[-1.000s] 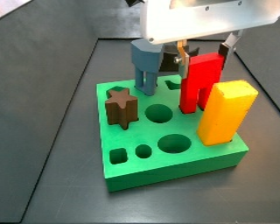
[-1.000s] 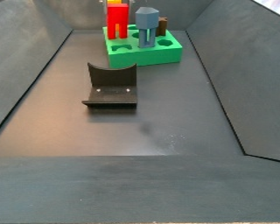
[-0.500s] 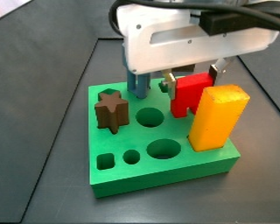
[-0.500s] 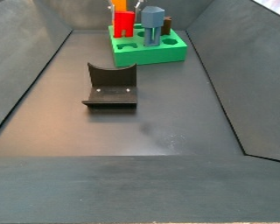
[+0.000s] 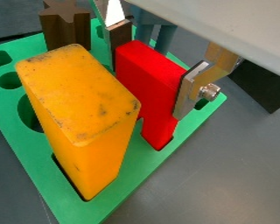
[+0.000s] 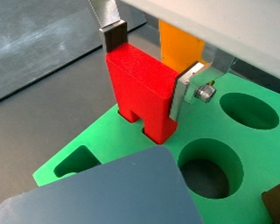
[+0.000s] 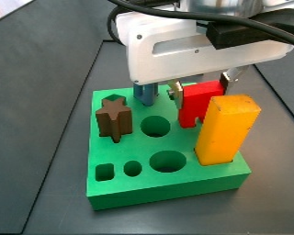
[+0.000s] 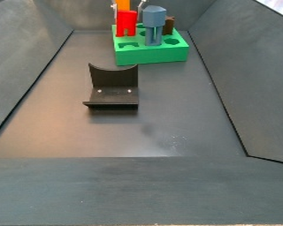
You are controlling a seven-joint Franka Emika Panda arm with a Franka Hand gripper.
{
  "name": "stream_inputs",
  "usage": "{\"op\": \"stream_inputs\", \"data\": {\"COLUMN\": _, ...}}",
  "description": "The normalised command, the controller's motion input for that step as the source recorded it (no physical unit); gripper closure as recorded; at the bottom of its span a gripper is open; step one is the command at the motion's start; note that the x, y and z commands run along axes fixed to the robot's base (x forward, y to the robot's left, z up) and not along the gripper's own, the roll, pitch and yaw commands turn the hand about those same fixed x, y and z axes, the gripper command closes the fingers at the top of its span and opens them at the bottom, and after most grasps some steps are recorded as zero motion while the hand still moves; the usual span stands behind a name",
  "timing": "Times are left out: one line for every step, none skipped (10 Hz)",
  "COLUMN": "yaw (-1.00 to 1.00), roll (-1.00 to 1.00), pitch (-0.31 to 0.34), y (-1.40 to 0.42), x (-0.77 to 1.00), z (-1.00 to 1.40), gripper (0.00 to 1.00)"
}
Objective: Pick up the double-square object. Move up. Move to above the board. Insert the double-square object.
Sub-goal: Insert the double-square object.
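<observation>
Inserting is the step in hand. The gripper (image 6: 149, 63) stands over the board (image 7: 175, 184) with its flat silver fingers (image 6: 188, 90) clamped on opposite faces of the double-square object (image 6: 143, 88), which stands upright between them. In both wrist views the lower end of this red block sits at or just inside the board's top face; whether it has entered its cutout or only rests on the rim cannot be told. In a side view the double-square object (image 7: 198, 103) stands just beside the tall yellow-orange block (image 7: 223, 131) and near the blue-grey peg (image 7: 146, 94), with the dark brown star-shaped block (image 7: 114, 117) farther along the board. In a wrist view the yellow-orange block (image 5: 80, 109) stands very near one red face.

The next move probably calls for a straight downward press, keeping the block vertical and square to its hole, then release once it is seated. Any tilt toward the yellow-orange block risks jamming. The fixture (image 8: 112, 86) stands well apart on the floor.
</observation>
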Motion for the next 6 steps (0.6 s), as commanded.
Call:
{"op": "stream_inputs", "data": {"yaw": 0.08, "roll": 0.23, "pitch": 0.22, "y": -0.17, "x": 0.17, "z": -0.59, "gripper": 1.0}}
{"op": "stream_inputs", "data": {"yaw": 0.19, "roll": 0.16, "pitch": 0.249, "y": -0.21, "x": 0.23, "z": -0.61, "gripper": 1.0}}
{"op": "stream_inputs", "data": {"yaw": 0.17, "roll": 0.2, "pitch": 0.301, "y": -0.17, "x": 0.22, "z": -0.47, "gripper": 1.0}}
{"op": "stream_inputs", "data": {"yaw": 0.23, "roll": 0.27, "pitch": 0.37, "y": -0.21, "x": 0.41, "z": -0.27, "gripper": 1.0}}
{"op": "stream_inputs", "data": {"yaw": 0.09, "roll": 0.25, "pitch": 0.381, "y": -0.09, "x": 0.7, "z": -0.31, "gripper": 1.0}}
{"op": "stream_inputs", "data": {"yaw": 0.11, "roll": 0.2, "pitch": 0.376, "y": -0.03, "x": 0.74, "z": -0.35, "gripper": 1.0}}
